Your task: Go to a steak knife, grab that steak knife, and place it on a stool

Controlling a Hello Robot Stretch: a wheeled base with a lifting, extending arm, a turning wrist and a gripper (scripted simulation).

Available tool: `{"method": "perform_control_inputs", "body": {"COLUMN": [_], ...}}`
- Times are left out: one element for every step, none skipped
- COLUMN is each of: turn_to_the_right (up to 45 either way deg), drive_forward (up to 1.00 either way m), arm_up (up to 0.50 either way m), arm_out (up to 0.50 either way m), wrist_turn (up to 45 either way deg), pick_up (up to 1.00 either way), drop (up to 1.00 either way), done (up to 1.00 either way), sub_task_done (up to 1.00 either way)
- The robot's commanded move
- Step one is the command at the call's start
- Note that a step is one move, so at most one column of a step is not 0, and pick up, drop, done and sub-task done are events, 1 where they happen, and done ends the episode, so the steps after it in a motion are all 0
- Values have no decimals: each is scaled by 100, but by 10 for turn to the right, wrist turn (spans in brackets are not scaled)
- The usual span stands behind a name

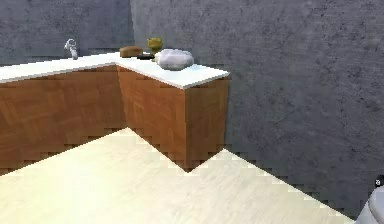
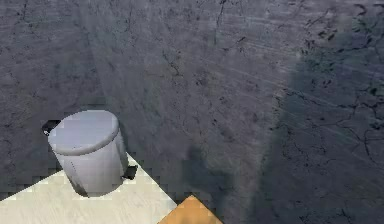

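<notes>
**A:** What stands ahead?

**B:** An L-shaped counter (image 1: 160, 105) with a white top over brown wood fronts. Its back is against a dark grey wall (image 1: 290, 80).

**A:** What is on the counter?

**B:** A faucet (image 1: 71, 47) rises from the counter's long leg, toward the forward view's left. At the inner corner lies a brown lump (image 1: 130, 51), and just beside it stands a yellowish cup (image 1: 154, 44). A pale grey rounded thing (image 1: 173, 59) sits on the counter's short leg, near the cup.

**A:** And the steak knife?

**B:** I cannot tell where it is. The things on the counter are too small to name, and none has a blade's shape.

**A:** What about the gripper, wide, narrow or holding something?

**B:** I cannot tell.

**A:** What else is near the counter?

**B:** Pale floor (image 1: 130, 185) runs out from the counter's foot. Well apart from the counter, in the arm side view, a round grey bin (image 2: 88, 150) with a domed lid stands on that floor, close to the same dark wall. An orange-brown corner (image 2: 192, 212) pokes in at that view's bottom edge, and I cannot tell what it belongs to.
</notes>
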Motion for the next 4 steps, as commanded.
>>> {"method": "perform_control_inputs", "body": {"turn_to_the_right": [180, 30, -450, -450], "drive_forward": [0, 0, 0, 0], "arm_up": [0, 0, 0, 0], "arm_out": [0, 0, 0, 0], "wrist_turn": [0, 0, 0, 0], "pick_up": [0, 0, 0, 0], "drop": [0, 0, 0, 0], "done": [0, 0, 0, 0], "sub_task_done": [0, 0, 0, 0]}}
